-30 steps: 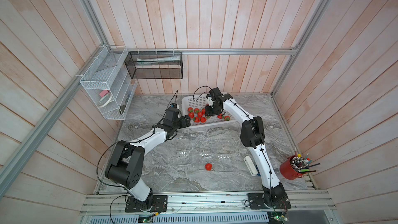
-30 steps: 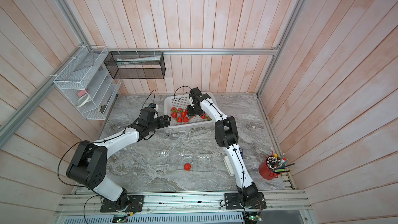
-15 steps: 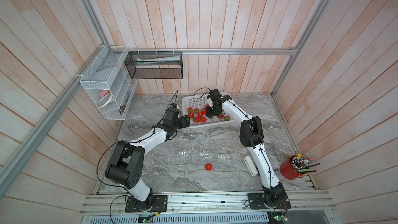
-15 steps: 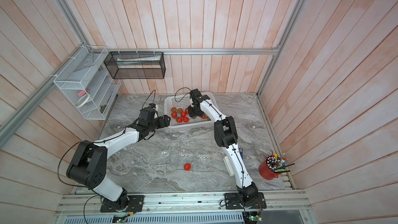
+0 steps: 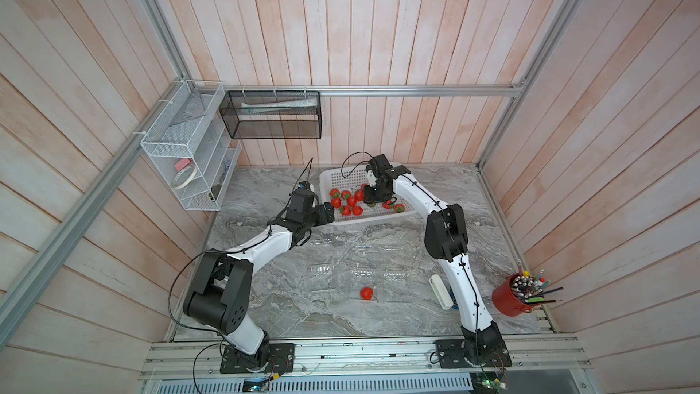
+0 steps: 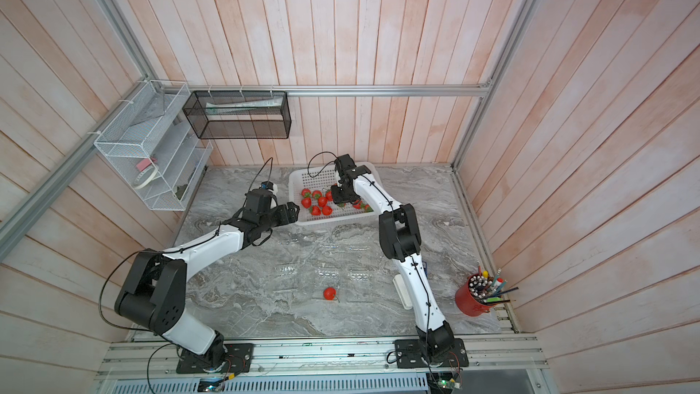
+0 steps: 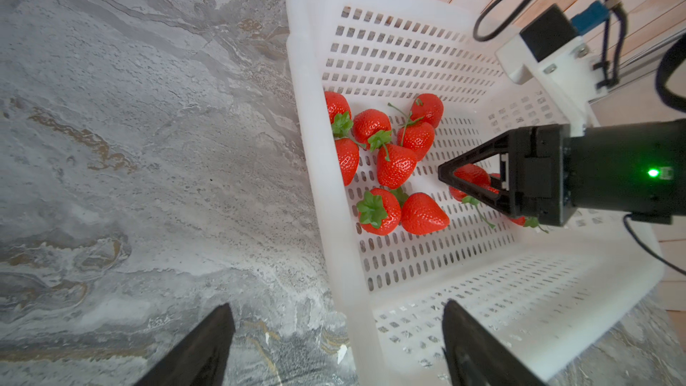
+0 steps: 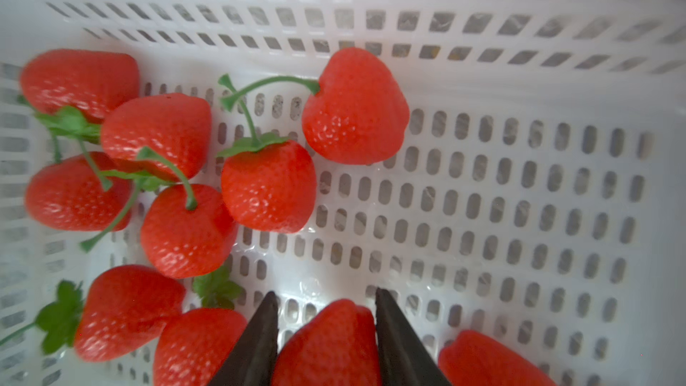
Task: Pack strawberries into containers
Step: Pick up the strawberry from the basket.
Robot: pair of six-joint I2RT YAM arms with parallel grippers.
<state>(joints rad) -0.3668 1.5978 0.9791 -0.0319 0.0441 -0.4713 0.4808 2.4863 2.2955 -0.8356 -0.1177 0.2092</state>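
My right pincer (image 8: 326, 297) pinches a strawberry (image 8: 326, 343) in the basket (image 8: 519, 180), left pincer (image 7: 337, 304) spread; nearly all berries (image 5: 346, 202) are still in there.

Pale pinkish wooden planks line the walls (image 5: 378, 32) on three sides. An aluminium frame (image 5: 378, 90) runs up the corners and across the back wall. A white wire shelf (image 5: 182, 153) hangs on the left wall and holds what may be a roll of tape (image 5: 184, 178). Just beside it, a black mesh basket (image 5: 272, 115) hangs from the back rail. The counter (image 5: 303, 297) is grey veined marble under soft, even light with only faint shadows. A red cup (image 5: 509, 299) of pencils stands at its near right corner, close to the wall.
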